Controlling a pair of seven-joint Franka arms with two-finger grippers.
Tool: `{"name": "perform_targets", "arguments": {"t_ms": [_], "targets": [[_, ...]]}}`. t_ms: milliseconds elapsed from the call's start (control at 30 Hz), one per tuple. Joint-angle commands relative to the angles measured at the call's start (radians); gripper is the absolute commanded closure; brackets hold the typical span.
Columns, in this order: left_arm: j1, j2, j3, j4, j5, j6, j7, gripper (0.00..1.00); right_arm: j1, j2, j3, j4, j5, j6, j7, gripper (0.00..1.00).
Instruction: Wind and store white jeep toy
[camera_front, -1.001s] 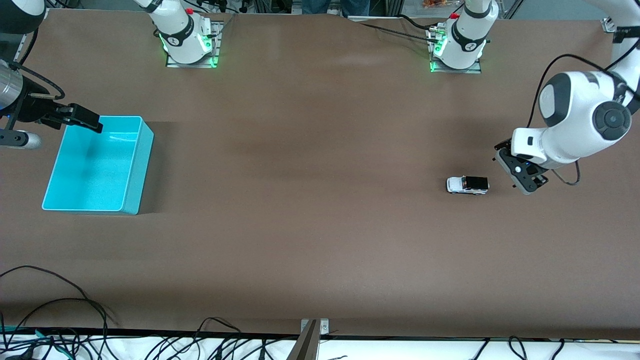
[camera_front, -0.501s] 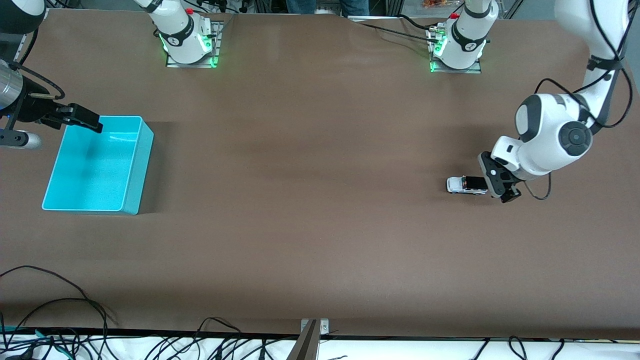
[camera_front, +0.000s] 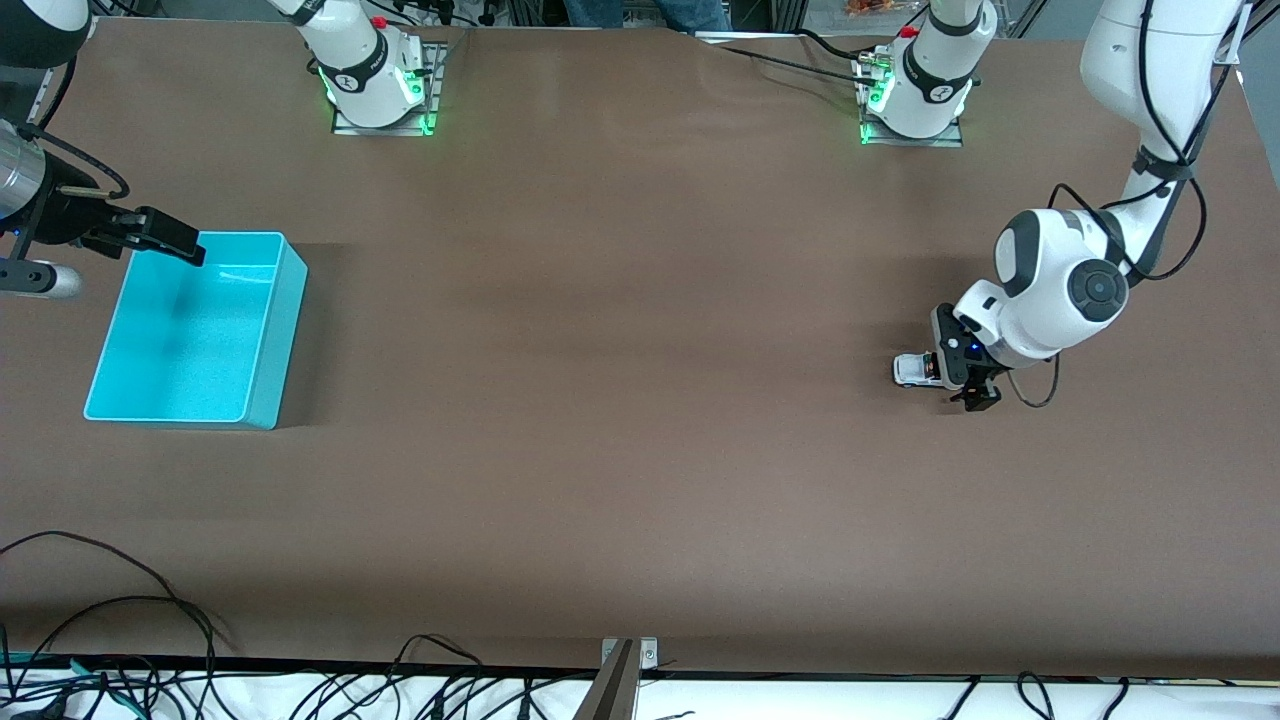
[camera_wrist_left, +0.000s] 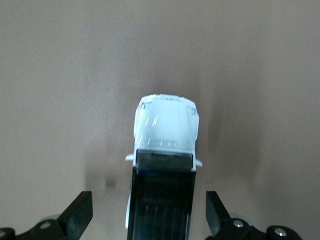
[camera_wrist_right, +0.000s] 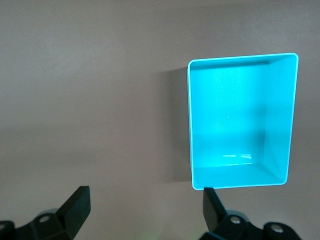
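The white jeep toy (camera_front: 912, 370), white with a black roof panel, sits on the brown table toward the left arm's end. My left gripper (camera_front: 962, 378) is open and straddles the toy's black-roofed rear half; its fingers are apart from the toy's sides. In the left wrist view the jeep (camera_wrist_left: 166, 165) lies between my open fingertips (camera_wrist_left: 80, 215), white hood pointing away. My right gripper (camera_front: 165, 238) is open and empty, waiting above the corner of the turquoise bin (camera_front: 262, 345). The bin (camera_wrist_right: 240, 122) also shows empty in the right wrist view.
The two arm bases (camera_front: 372, 75) stand along the table's edge farthest from the front camera. Cables (camera_front: 120, 620) lie along the edge nearest that camera. A wide bare brown tabletop (camera_front: 620, 350) stretches between the jeep and the bin.
My left gripper has moved toward the right arm's end, from beside the jeep to over its rear half, fingers now on either side. The right arm and the bin have not moved.
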Motion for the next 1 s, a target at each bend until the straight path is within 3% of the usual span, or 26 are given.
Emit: {"name": "perform_targets", "arguments": {"t_ms": [0,167,200,267,401,434,601,968], "targets": [[0.006,0.007,-0.021,-0.005,0.008,0.018,0.031,0.0,0.011,-0.002,-0.012,0.011,0.003,-0.015,-0.006,0.0],[0.006,0.015,-0.027,-0.006,0.004,0.024,0.031,0.01,0.011,-0.002,-0.012,0.011,0.003,-0.014,-0.006,0.0],[0.006,0.016,-0.027,-0.005,0.004,0.024,0.031,0.05,0.011,-0.002,-0.012,0.011,0.003,-0.014,-0.006,0.0],[0.004,0.018,-0.027,-0.003,0.004,0.024,0.029,0.25,0.011,-0.002,-0.012,0.012,0.003,-0.015,-0.006,0.0],[0.006,0.016,-0.027,-0.005,0.001,0.024,0.031,0.79,0.011,-0.002,-0.012,0.012,0.003,-0.015,-0.006,0.0],[0.006,0.016,-0.027,-0.005,0.002,0.024,0.032,0.86,0.011,-0.002,-0.012,0.012,0.003,-0.014,-0.006,0.0],[0.006,0.016,-0.029,-0.003,0.007,0.024,0.032,0.97,0.011,-0.002,-0.012,0.012,0.003,-0.015,-0.006,0.0],[0.006,0.018,-0.041,-0.005,0.011,0.024,0.034,0.97,0.011,-0.002,-0.012,0.011,0.003,-0.015,-0.006,0.0]]}}
